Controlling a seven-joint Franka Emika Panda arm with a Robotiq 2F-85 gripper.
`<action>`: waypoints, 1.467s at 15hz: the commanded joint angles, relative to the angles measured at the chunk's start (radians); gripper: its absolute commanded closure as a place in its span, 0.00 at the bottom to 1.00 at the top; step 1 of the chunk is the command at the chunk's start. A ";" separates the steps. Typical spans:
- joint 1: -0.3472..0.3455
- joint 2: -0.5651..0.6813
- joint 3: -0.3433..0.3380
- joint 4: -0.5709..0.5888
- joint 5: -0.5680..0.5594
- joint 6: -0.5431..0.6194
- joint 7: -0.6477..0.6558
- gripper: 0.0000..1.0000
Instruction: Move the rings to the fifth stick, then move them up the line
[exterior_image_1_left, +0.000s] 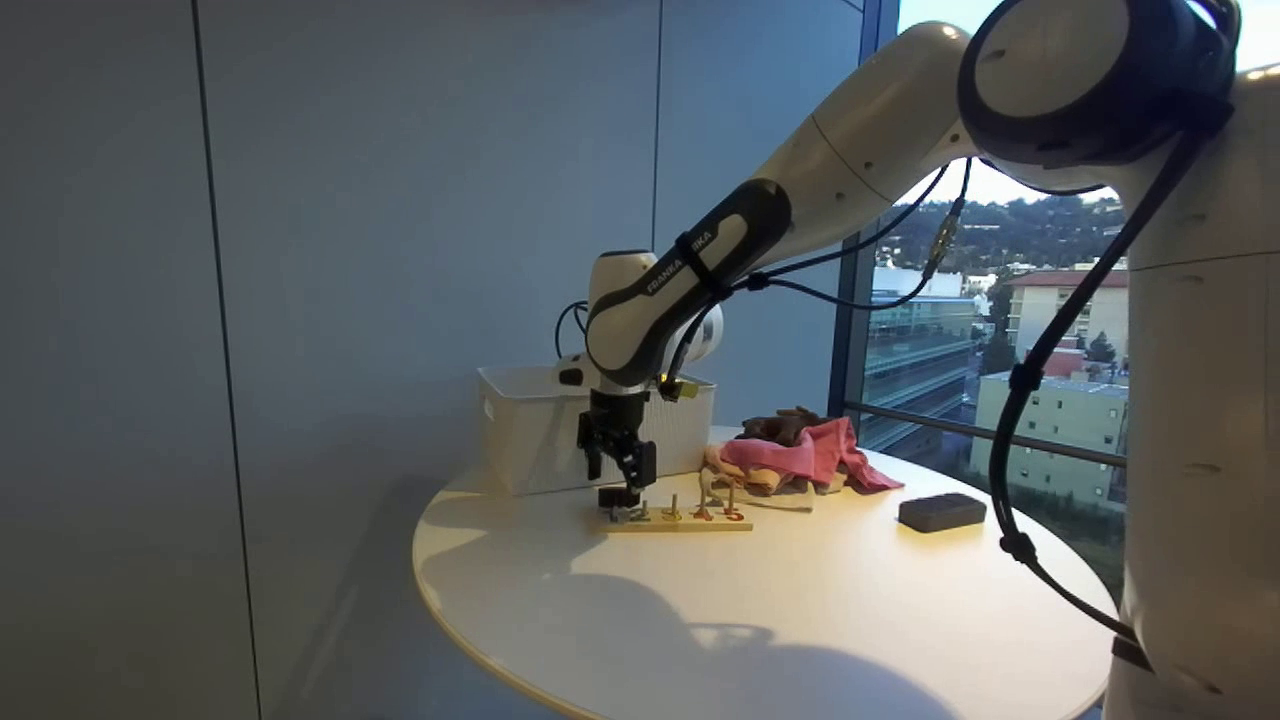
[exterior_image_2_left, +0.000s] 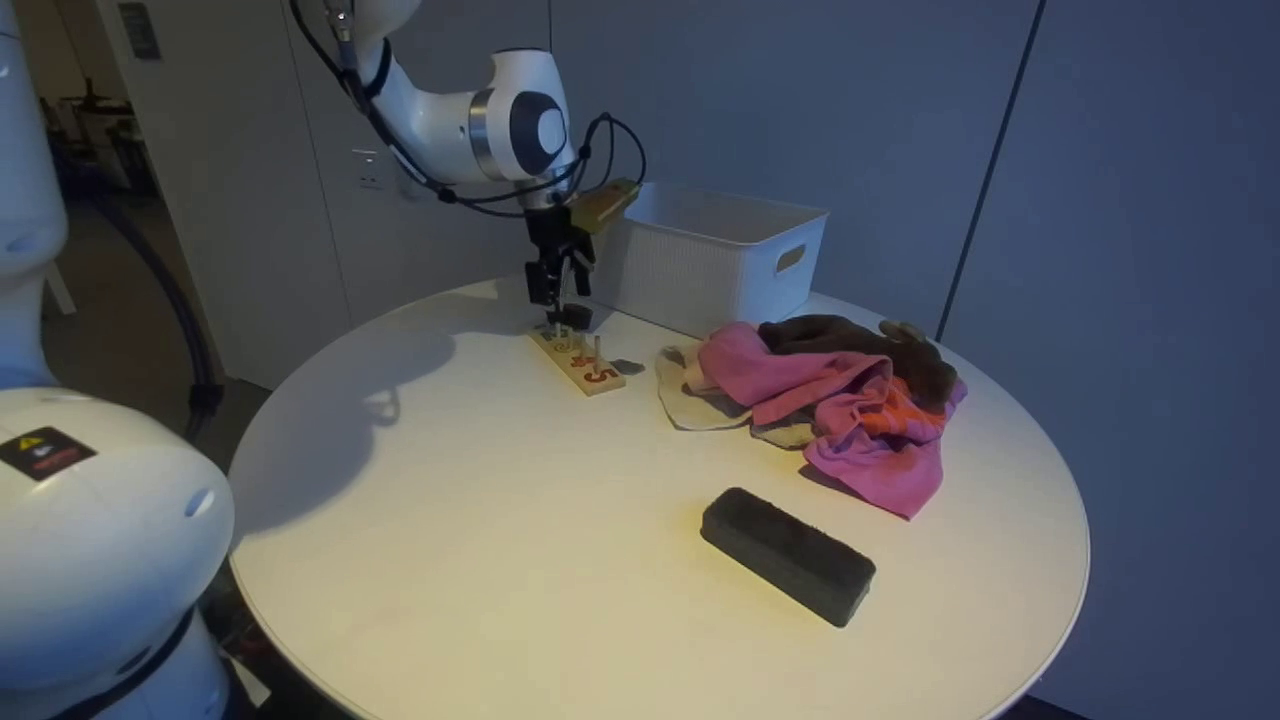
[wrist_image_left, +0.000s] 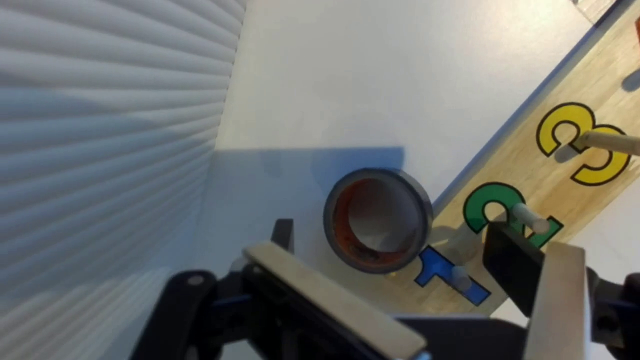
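Grey panelled wall (exterior_image_1_left: 430, 220): formed the backdrop in both exterior views.

White jointed robot arm (exterior_image_1_left: 850, 150): bent, its wrist end pointing down.

Round white table (exterior_image_2_left: 450, 560): stood beside the arm.

White ribbed plastic basket (exterior_image_2_left: 690, 275), rectangular: stood on the table near the wall.

Crumpled pink, brown and cream cloth (exterior_image_2_left: 800, 375): lay just beside the basket.

Narrow pale wooden board (wrist_image_left: 515, 160): lay flat near the basket.

Black two-fingered gripper (exterior_image_2_left: 564, 290) with tan pads (wrist_image_left: 555, 300): hung over the board's low-numbered end, fingers wide apart.

Dark grey rectangular block (exterior_image_2_left: 790, 555): lay on the table, well apart from the board.

Dark grey hollow ring (wrist_image_left: 342, 220), reddish inside: stood just beside the board's low-numbered end, between board and basket, lower than the fingertips. Whether it touched the board, or was one ring or several stacked, could not be told.

Five slim round wooden sticks (wrist_image_left: 612, 142): rose upright from the board, the fifth stick (exterior_image_2_left: 598, 352) at the end nearest the cloth.

Blue 1 (wrist_image_left: 440, 267), green 2 (wrist_image_left: 492, 191), yellow 3 (wrist_image_left: 572, 112), red 4 (exterior_image_2_left: 583, 362), red 5 (exterior_image_2_left: 600, 377): were painted on the board, one by each stick.
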 joint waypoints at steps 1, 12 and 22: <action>-0.018 0.054 0.023 0.092 0.033 -0.085 0.028 0.30; -0.032 0.025 0.029 0.125 0.049 -0.158 0.031 0.71; -0.046 -0.245 -0.008 -0.051 -0.022 -0.152 0.370 0.71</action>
